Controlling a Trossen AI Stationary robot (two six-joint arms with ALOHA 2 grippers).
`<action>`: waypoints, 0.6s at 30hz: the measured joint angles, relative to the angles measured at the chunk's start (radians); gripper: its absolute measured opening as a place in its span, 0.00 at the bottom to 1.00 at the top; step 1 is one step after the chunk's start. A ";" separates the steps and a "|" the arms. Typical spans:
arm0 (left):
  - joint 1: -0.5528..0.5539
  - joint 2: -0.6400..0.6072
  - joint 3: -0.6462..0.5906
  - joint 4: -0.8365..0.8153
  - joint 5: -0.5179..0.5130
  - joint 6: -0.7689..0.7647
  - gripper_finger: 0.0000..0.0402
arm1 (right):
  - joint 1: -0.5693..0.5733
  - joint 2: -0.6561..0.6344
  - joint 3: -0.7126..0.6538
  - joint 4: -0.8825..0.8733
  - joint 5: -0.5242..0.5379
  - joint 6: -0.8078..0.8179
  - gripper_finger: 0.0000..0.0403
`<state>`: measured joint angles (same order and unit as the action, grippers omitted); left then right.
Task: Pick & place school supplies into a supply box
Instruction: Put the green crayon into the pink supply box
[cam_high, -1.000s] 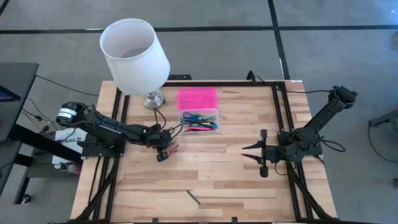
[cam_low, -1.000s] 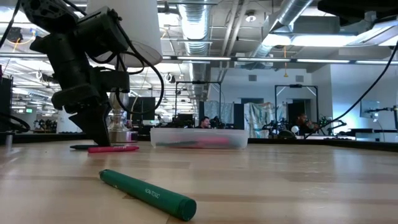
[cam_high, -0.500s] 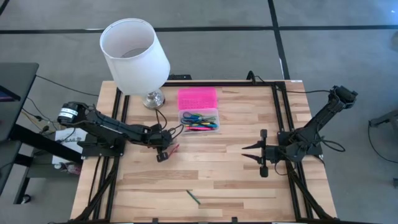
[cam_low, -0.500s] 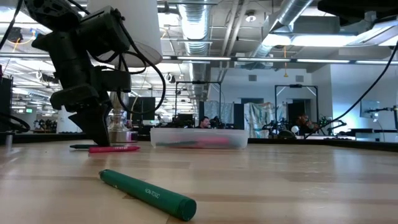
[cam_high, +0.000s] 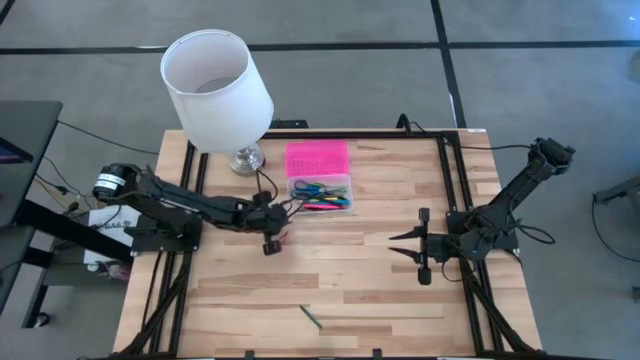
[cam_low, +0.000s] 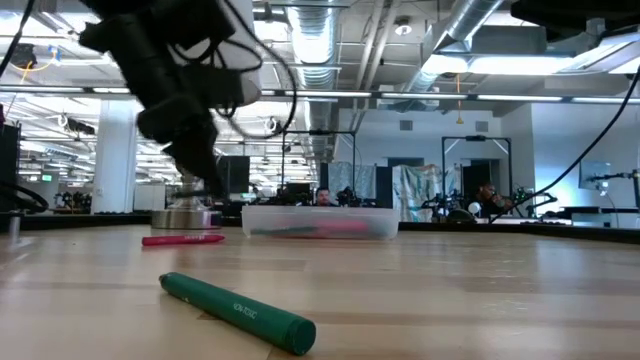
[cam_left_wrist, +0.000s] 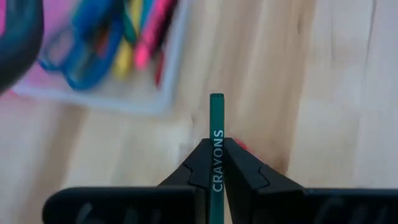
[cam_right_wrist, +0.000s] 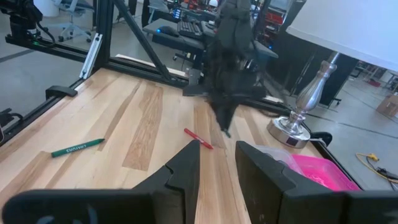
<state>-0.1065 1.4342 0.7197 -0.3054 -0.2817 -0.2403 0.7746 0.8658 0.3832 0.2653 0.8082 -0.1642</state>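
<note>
The supply box (cam_high: 321, 194) sits open near the table's far edge, clear base toward the middle, pink lid (cam_high: 317, 158) folded back behind it, and it is already well stocked: blue-handled scissors (cam_left_wrist: 79, 46) and a bundle of pink, yellow and green pens lie inside. Now the news: the left gripper (cam_high: 270, 243) has come up off the wood with a dark green crayon (cam_left_wrist: 216, 152) pinched tight between its pressed-together fingers, where a second ago it was still crouched low at the table. In the low view the arm has swung up and toward the box, so the carry looks to be under way (a short trip, the box is just beside it).

Left behind on the table, a red pen (cam_low: 183, 239) lies right where the gripper was working, and a second green crayon (cam_low: 238, 312) rests alone near the front edge, well apart from everything. Those two, I'd judge, are what remains to collect.

The right gripper (cam_high: 405, 250) waits over the right side of the table, fingers spread and holding nothing, unmoved.

Outward now: a pale wooden butcher-block tabletop (cam_high: 360, 280) in a black frame, a white lampshade (cam_high: 215, 88) on its silver base (cam_high: 246, 158) at the far left corner, and beyond it an open workshop with exposed ducts, strip lights and other rigs.
</note>
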 joint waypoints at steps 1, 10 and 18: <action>0.004 0.000 0.013 0.008 -0.015 0.018 0.03 | 0.000 0.000 0.000 0.000 0.000 0.000 0.24; 0.097 0.010 0.070 0.184 -0.035 0.189 0.03 | 0.000 0.000 0.000 0.000 0.000 0.000 0.24; 0.204 0.083 0.070 0.340 0.049 0.255 0.03 | 0.000 -0.001 0.000 -0.011 0.000 0.000 0.24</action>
<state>0.0970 1.5170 0.7895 0.0348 -0.2327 0.0147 0.7746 0.8651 0.3832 0.2541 0.8085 -0.1643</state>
